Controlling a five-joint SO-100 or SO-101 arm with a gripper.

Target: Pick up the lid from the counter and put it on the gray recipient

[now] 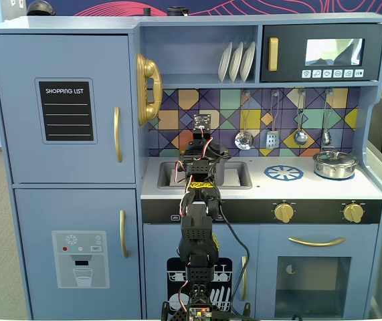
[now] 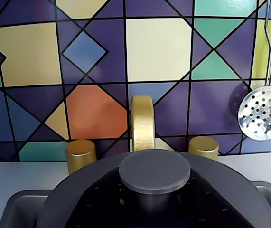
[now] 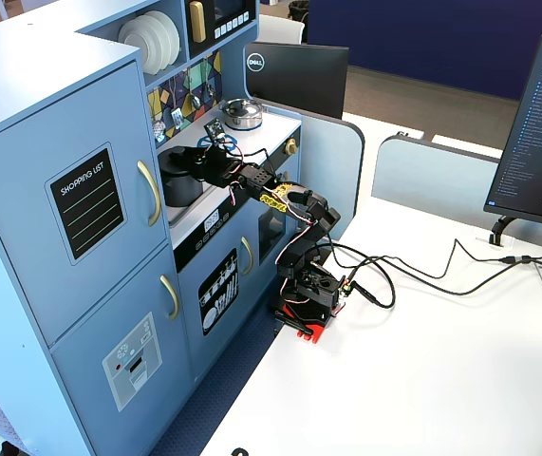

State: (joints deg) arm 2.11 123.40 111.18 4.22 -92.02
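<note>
One lid [image 2: 154, 172] over one sink [image 2: 16, 209], two gold taps [image 2: 80, 154] behind

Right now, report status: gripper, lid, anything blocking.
Gripper over the sink, jaw state unclear. Lid sits right under the wrist camera, apparently on gray pot. Gold faucet just behind; nothing blocking seen.

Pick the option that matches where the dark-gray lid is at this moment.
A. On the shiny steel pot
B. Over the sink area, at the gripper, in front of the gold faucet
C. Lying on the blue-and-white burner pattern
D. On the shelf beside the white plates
B: the wrist view shows the lid with its knob up close at the gripper, over the sink, with the gold faucet right behind it.
</note>
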